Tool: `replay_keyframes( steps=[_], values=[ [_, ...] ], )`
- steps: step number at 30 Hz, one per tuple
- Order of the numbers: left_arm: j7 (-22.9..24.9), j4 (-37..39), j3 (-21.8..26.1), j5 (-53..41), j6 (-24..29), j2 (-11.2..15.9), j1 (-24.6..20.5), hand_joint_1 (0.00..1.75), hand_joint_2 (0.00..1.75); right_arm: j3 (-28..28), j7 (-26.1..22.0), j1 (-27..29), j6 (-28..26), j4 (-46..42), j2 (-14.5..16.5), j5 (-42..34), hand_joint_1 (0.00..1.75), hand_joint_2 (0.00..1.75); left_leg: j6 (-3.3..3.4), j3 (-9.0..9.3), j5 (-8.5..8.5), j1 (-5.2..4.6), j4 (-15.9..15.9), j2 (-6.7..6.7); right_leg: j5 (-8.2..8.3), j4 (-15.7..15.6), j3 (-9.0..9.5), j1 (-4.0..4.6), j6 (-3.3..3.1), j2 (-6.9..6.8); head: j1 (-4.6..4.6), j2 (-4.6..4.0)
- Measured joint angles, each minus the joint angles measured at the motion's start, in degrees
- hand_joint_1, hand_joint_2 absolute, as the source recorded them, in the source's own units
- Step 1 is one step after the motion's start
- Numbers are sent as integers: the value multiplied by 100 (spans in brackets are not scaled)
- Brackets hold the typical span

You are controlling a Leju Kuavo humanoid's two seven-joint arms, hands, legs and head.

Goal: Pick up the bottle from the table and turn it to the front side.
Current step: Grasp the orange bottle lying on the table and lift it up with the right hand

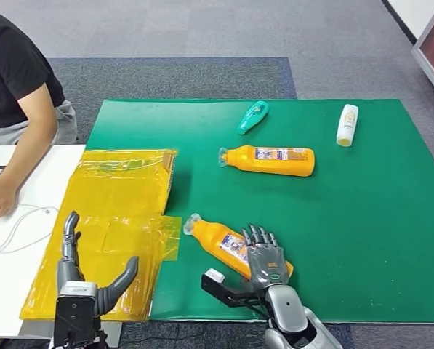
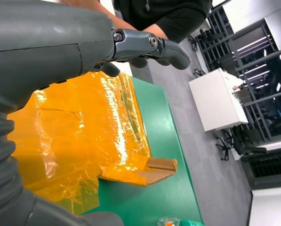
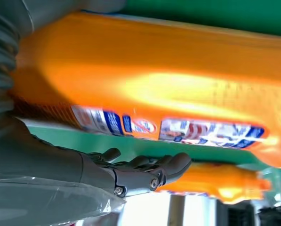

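Step in hand: we judge this to be the grasp on the near orange bottle (image 1: pixel 219 242), before any lift or turn.
Bottle: it lies on its side on the green mat (image 1: pixel 368 240), clear cap toward the yellow plastic sheet (image 1: pixel 110 218), label partly facing up.
Right robot hand (image 1: pixel 264 260): we see it laid over the bottle's base end, fingers draped across the body. In the right wrist view the fingers (image 3: pixel 146 172) curl just beside the bottle (image 3: pixel 149 89), but we cannot tell whether the grip has closed.
Left robot hand (image 1: pixel 83 280): released, fingers apart, holding nothing, poised above the yellow sheet (image 2: pixel 78 136).
Doing it well: we would close evenly around the bottle's body rather than its tapered neck, check the hold is firm before lifting, and lift straight up so the cap clears the sheet's edge. The plastic looks smooth, so we expect it to slip if pinched lightly; the turn should be slow, label toward the front.
Other bottles: a second orange bottle (image 1: pixel 269 160), a teal one (image 1: pixel 253 116) and a white one (image 1: pixel 347 124) lie farther off, well apart from the grasp.
Worktop: green mat over it, with a white board (image 1: pixel 17 240) at the left.
Room: grey carpet; a person in a black shirt (image 1: pixel 11 80) sits at the left with a hand on the white board.
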Motion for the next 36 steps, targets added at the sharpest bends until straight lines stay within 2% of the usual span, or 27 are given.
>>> replay_keyframes(
  steps=[7, 11, 12, 15, 16, 23, 27, 32, 36],
  values=[
    [4, -103, 7, -32, 13, -26, 120, 0, 175, -234, 74, 16, 547, 60, 116, 225, 0, 175, 1, 18, -2, 0, 0, 0, -1, 0, 13, 0, -2, 0, 0, 0],
    [0, -113, 13, -32, 30, -31, 164, 0, 175, -270, 103, 24, 681, 57, 129, 227, 0, 175, 3, 35, -5, 0, 0, 0, -6, -1, 29, 0, -2, 0, 0, 0],
    [-3, -115, 15, -32, 33, -31, 172, 0, 175, -278, 116, 25, 710, 55, 132, 224, 37, 175, 3, 39, -7, 0, 0, 0, -7, -1, 33, 0, -2, 0, 0, 0],
    [-17, -116, 22, -30, 49, -31, 185, 0, 175, -293, 158, 36, 834, 45, 136, 178, 168, 175, 2, 60, -16, 0, 0, 0, -14, -2, 51, 0, -4, 0, 0, 0],
    [-25, -116, 24, -25, 61, -30, 186, 0, 175, -297, 155, 47, 873, 43, 136, 152, 175, 175, 2, 68, -22, 0, 0, 0, -17, -3, 59, 0, -6, 1, 0, 0],
    [-149, -116, 28, 75, 142, -1, 177, 0, 175, -324, -49, 27, 964, 75, 133, -71, 175, 175, 17, 113, -48, 1, 0, 3, -51, -6, 75, 1, -30, 2, 0, 0],
    [-167, -116, 40, 53, 152, 1, 173, 0, 175, -308, -144, 34, 660, 80, 131, -38, 175, 175, -1, 111, -31, 1, 0, 3, -25, -6, 92, 1, -4, 2, 0, 0],
    [-167, -116, 62, -20, 108, -20, 167, 0, 175, -278, -301, 65, 215, 76, 131, 100, 175, 175, 1, 103, -30, 1, 0, 3, -22, -6, 95, 1, -7, 2, -1, 0],
    [-177, -116, 76, -45, 96, -43, 159, 0, 175, -358, -567, 157, -217, 50, 133, -136, 175, 175, 3, 84, -26, 1, 0, 2, -21, -5, 80, 0, -5, 1, 0, 0]
  ],
)
